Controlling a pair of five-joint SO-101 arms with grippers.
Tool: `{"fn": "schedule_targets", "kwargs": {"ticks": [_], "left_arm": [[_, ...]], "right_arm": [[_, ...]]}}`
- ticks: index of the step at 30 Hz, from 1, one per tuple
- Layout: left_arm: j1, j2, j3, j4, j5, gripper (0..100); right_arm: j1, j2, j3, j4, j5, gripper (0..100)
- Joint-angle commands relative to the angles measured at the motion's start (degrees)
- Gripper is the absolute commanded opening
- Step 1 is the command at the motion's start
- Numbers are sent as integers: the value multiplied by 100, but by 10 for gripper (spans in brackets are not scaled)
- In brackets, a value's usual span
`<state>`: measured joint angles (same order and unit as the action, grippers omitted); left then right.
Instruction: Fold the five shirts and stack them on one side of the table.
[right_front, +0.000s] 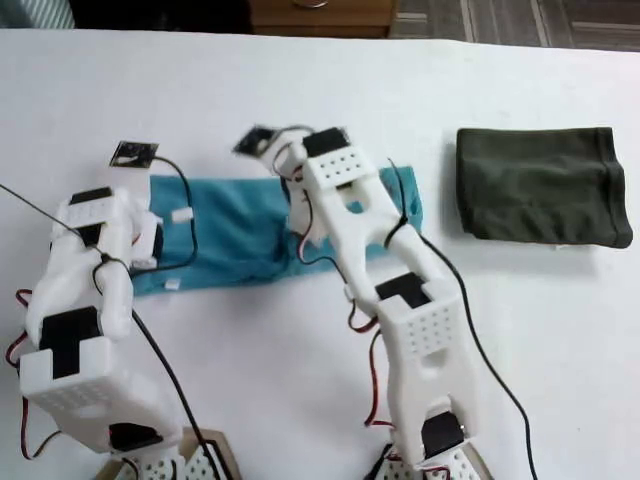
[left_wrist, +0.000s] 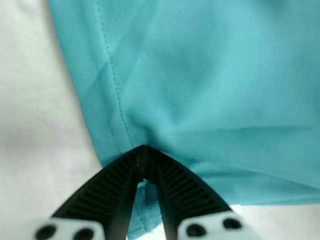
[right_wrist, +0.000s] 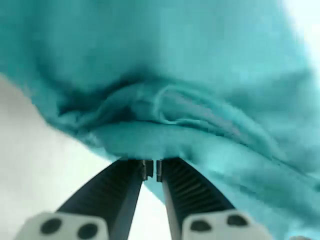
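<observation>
A teal shirt (right_front: 235, 225) lies as a long strip across the middle of the white table (right_front: 300, 80). My left gripper (left_wrist: 143, 152) is shut on the teal shirt (left_wrist: 210, 90), pinching a fold near its hemmed edge. In the high view that left gripper (right_front: 150, 240) sits over the strip's left end. My right gripper (right_wrist: 151, 167) is shut on a bunched edge of the teal shirt (right_wrist: 175, 75), and the right gripper (right_front: 298, 218) stands over the middle of the strip. A dark green shirt (right_front: 542, 185) lies folded on the right.
Black cables trail from both arms over the teal cloth. The two arm bases stand at the near edge. Bare tabletop stretches behind the shirts and at the near right. A wooden cabinet (right_front: 320, 15) stands beyond the far edge.
</observation>
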<state>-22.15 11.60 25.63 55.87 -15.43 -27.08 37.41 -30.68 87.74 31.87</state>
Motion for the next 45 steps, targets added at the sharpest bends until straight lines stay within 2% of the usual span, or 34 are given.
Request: {"fn": "schedule_targets", "kwargs": {"ticks": [1, 10, 17, 21, 36, 41, 45], "left_arm": [[-18, -26, 31, -149, -9, 26], [-18, -26, 31, -149, -9, 26], [-18, -26, 31, -149, -9, 26], [-18, -26, 31, -158, -9, 26], [-18, -26, 31, -158, -9, 26], [-18, -26, 31, -158, -9, 26], [-18, -26, 31, -158, -9, 26]], "right_arm": [[-40, -48, -738, -84, -290, 19], [-40, 523, -1046, -382, -316, 19], [66, -330, -1565, 787, -343, 19], [4, -426, -1459, 1015, -738, 19], [-585, -224, 44, -356, -800, 20], [-365, -585, 62, -40, -800, 20], [180, -1349, 26, 312, -800, 20]]}}
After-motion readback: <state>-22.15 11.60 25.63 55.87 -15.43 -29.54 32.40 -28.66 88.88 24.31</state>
